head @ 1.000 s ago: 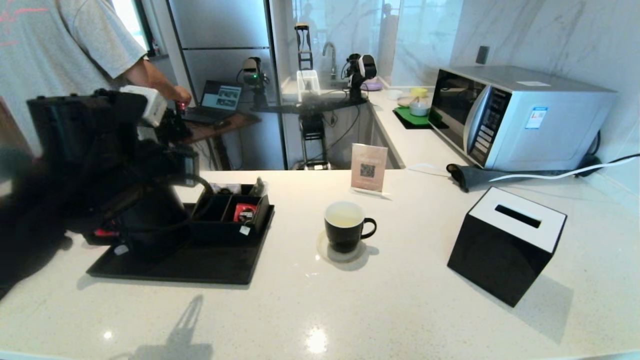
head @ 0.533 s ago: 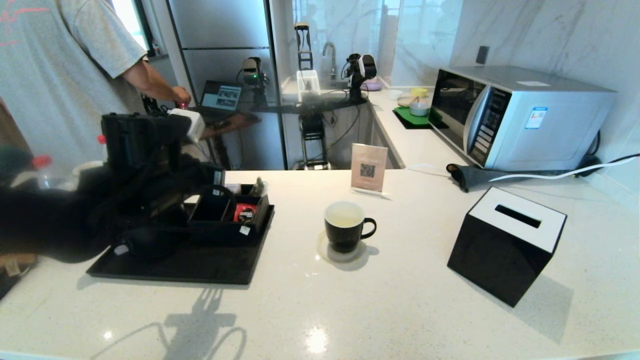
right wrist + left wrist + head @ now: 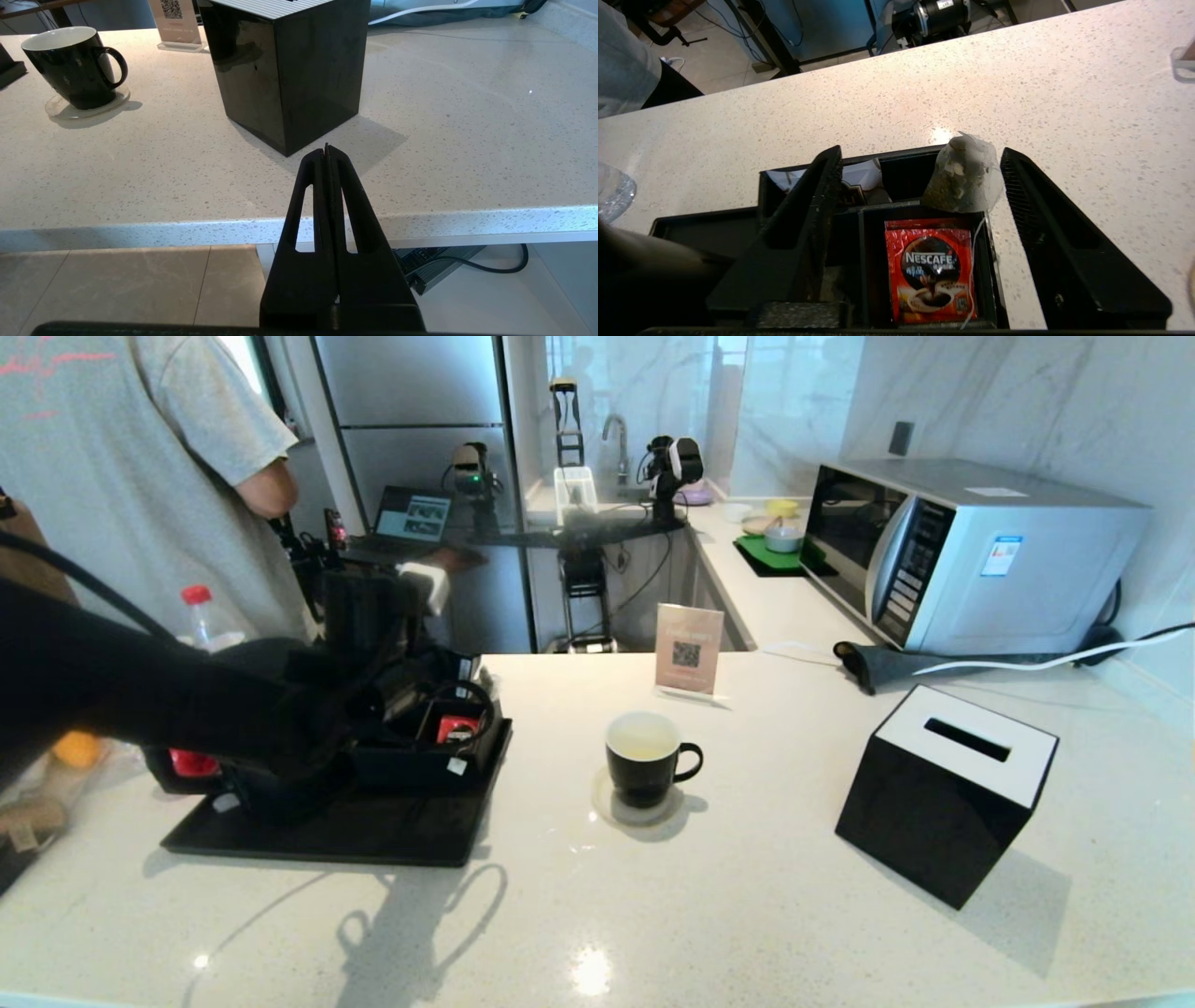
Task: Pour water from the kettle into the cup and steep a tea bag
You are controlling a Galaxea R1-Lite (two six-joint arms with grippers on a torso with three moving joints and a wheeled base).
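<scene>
The left end effector hangs over the black organiser on the tray, its fingers spread wide on either side of the tea bag. The bag stands upright against the organiser's far wall, just above the red packet, and its string runs down along the packet's edge.

The cup sits on a coaster mid-worktop, well apart, already holding pale liquid. The kettle seems to be back on the tray, though the arm hides most of it.

To do the pick well, the fingers should descend centred on the bag's peak, close gently and clear the packet and divider, then lift straight up so the string follows.

The right end effector is parked off the worktop's near edge, fingers pressed together on nothing.
</scene>
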